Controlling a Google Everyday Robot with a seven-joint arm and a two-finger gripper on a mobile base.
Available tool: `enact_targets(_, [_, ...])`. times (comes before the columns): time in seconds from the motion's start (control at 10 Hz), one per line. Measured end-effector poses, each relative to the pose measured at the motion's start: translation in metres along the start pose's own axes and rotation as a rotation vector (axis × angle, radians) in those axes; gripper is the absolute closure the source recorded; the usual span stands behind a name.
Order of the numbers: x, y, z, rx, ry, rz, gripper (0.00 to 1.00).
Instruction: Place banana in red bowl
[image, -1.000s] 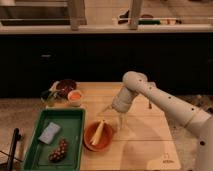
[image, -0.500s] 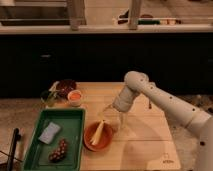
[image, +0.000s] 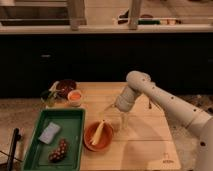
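Note:
The pale yellow banana (image: 99, 132) lies tilted inside the orange-red bowl (image: 89, 143), which stands on the wooden table near its front left. My gripper (image: 117, 118) hangs just to the right of the bowl and slightly above it, with its fingers apart and nothing between them. It is clear of the banana. The white arm reaches in from the right side.
A green tray (image: 30, 152) left of the bowl holds a blue sponge (image: 49, 132) and a dark grape cluster (image: 59, 150). A dark brown bowl (image: 65, 87) and a small white cup with orange contents (image: 75, 96) stand at the back left. The wooden table (image: 145, 147) stretches to the right.
My gripper has barely moved beside the bowl. The banana stays in the bowl.

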Motion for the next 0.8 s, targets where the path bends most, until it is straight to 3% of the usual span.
enact_targets(0.8, [0.012,0.003,-0.006,0.012,-0.005,0.028,0.2])
